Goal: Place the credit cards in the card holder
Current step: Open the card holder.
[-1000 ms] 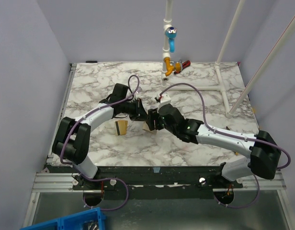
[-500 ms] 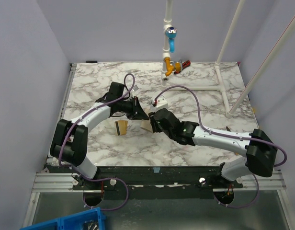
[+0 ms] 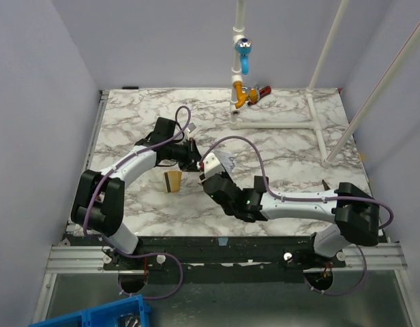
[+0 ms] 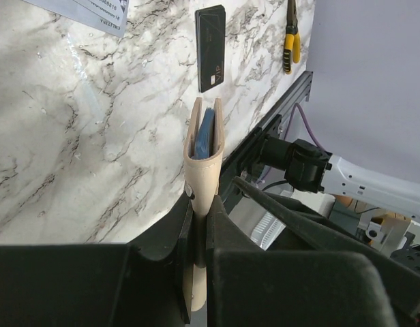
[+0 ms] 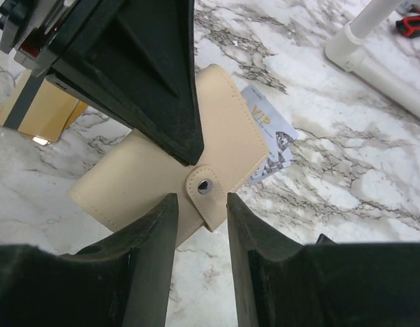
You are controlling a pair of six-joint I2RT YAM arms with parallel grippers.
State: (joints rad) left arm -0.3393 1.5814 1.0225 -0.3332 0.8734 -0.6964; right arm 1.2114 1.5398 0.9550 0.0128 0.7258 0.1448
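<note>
My left gripper (image 4: 200, 221) is shut on the beige card holder (image 4: 203, 160), held on edge above the table, its blue inside showing at the open top. In the right wrist view the card holder (image 5: 148, 177) faces me with its snap tab (image 5: 207, 194) hanging down. My right gripper (image 5: 200, 225) is open, one finger on each side of the tab, small gaps both sides. The gold-orange card (image 5: 39, 109) lies to the left, the pale patterned card (image 5: 268, 139) behind the holder, and the black card (image 4: 211, 48) flat on the marble. Both grippers meet mid-table, the left (image 3: 194, 158) and the right (image 3: 208, 180).
A white pipe frame (image 3: 278, 124) with blue and orange fittings (image 3: 243, 92) stands at the back. A red-handled tool (image 3: 263, 90) lies beside it. Yellow-handled pliers (image 4: 290, 41) lie near the table's edge rail (image 4: 278, 129). The gold card (image 3: 172, 181) sits just left of the grippers.
My right gripper has turned and come slightly nearer, under the holder, and its jaws have narrowed around the snap tab. The left gripper keeps its grip and has shifted slightly left.
</note>
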